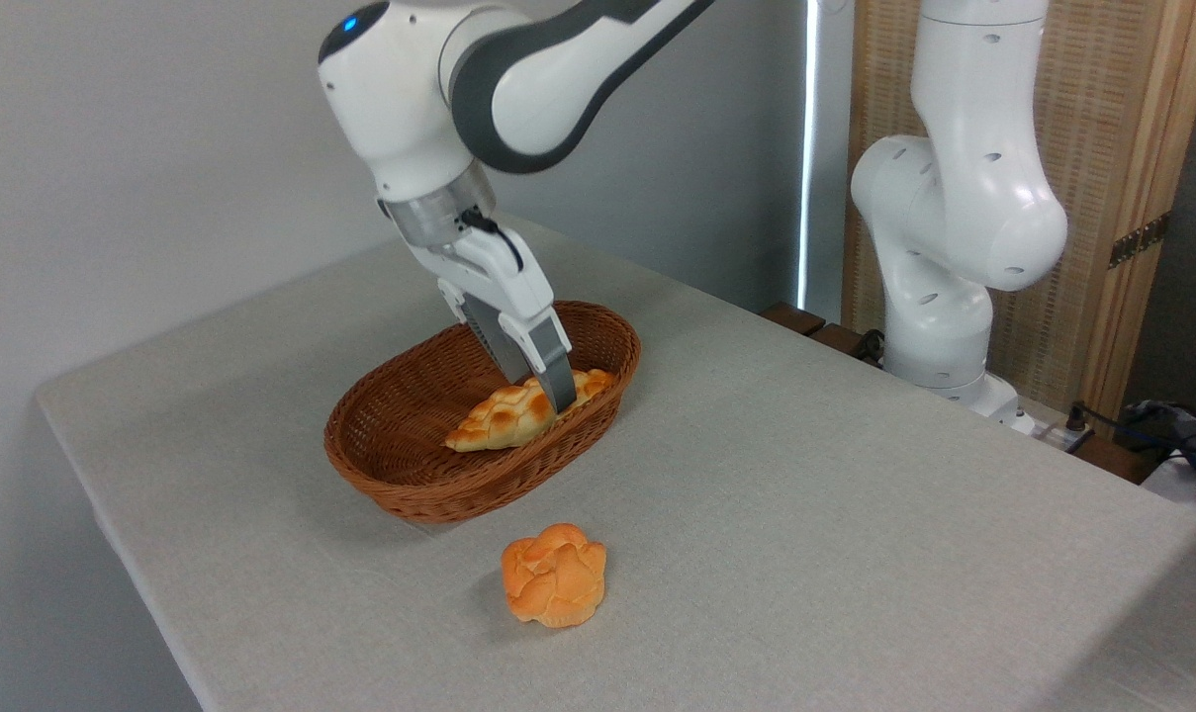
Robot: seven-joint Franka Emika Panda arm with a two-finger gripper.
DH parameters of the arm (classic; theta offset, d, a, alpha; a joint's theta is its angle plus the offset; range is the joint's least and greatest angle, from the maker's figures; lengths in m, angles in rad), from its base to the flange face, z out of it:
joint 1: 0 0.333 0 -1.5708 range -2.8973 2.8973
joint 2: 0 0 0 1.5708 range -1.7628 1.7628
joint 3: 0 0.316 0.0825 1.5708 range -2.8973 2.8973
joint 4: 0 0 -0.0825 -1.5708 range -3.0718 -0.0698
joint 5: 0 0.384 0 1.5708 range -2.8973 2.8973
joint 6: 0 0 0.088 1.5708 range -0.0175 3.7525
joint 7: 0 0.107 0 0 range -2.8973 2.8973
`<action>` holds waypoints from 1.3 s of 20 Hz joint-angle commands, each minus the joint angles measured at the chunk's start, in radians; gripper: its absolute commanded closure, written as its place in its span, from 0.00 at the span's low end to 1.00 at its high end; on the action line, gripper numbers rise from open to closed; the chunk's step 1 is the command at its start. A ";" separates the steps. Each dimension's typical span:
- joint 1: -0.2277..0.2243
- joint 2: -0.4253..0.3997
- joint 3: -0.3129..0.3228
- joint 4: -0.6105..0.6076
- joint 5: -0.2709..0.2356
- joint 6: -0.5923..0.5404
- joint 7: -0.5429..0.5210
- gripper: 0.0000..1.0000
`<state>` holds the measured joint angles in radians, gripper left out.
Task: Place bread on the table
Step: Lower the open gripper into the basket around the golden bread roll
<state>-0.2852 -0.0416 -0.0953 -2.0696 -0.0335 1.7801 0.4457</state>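
The bread [504, 417], a long pale golden loaf with a browned segmented crust, lies inside the brown wicker basket [400, 485] and leans toward its right wall. My gripper [540, 392] reaches down into the basket, open, with its fingers straddling the loaf's right half. One finger [556, 381] stands in front of the loaf, and the tip of the other is hidden behind it. I cannot see whether the pads press the crust. The table [805, 514], covered in light grey-beige cloth, carries the basket.
A small round orange bun [555, 575] sits on the cloth just in front of the basket. The arm's white base [939, 297] stands off the table's far right edge. The table's left edge runs close to the grey wall.
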 commanded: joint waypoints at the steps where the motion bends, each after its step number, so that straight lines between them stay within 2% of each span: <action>1: -0.012 0.032 -0.003 0.000 0.026 0.021 -0.018 0.00; 2: -0.011 0.038 -0.020 0.000 0.047 0.021 -0.021 0.00; 9: -0.011 0.072 -0.049 0.000 0.055 0.024 -0.036 0.00; 11: -0.011 0.074 -0.049 0.002 0.057 0.025 -0.035 0.12; 13: -0.009 0.074 -0.049 0.000 0.057 0.048 -0.033 0.34; 15: -0.009 0.075 -0.049 0.002 0.057 0.055 -0.030 0.49; 26: -0.009 0.080 -0.047 0.003 0.058 0.056 -0.025 0.49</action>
<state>-0.2930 0.0286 -0.1421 -2.0678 0.0174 1.8176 0.4279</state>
